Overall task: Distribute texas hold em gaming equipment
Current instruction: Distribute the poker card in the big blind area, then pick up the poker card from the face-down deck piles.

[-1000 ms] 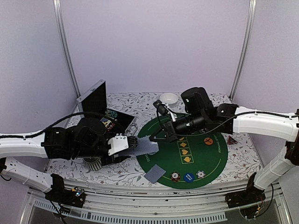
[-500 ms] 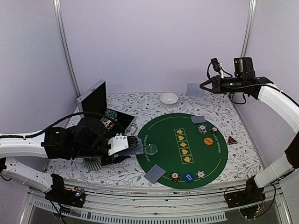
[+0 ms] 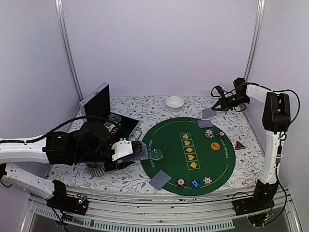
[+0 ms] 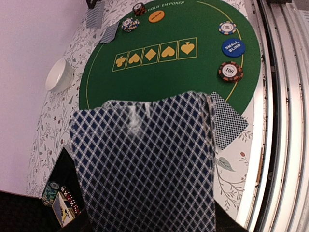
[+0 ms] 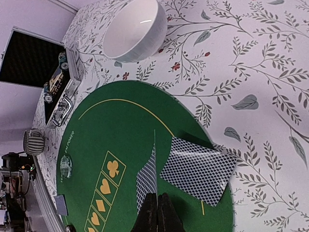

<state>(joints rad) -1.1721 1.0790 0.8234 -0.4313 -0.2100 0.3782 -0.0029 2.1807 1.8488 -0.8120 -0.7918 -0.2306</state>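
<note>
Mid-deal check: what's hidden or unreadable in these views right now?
Left wrist: fanned grey-blue diamond-backed card stack hides the left gripper; card count unclear.
Top external: ribbed grey mug mostly under the left arm.
Right wrist: right gripper cut by bottom edge; its held grey-blue card is edge-on, face unseen.

Close up, a spread deck (image 4: 145, 164) of blue-diamond backs fills the lower frame (whatever grips it is hidden behind the cards). Beyond lies the green mat (image 4: 159, 82), with five yellow suit boxes in a row. Down the right, a white-and-blue chip (image 4: 227, 28), the blue small-blind button (image 4: 233, 47) and a reddish-brown chip (image 4: 230, 71). A face-down card (image 4: 231, 123) straddles the mat's edge, just beside the deck. On the far side are an orange button (image 4: 156, 17), a pale chip (image 4: 129, 24), a flat card (image 4: 109, 33) and a top-edge card (image 4: 95, 18). A white bowl (image 4: 60, 75) sits left on the floral worktop (image 4: 236, 179).
</note>
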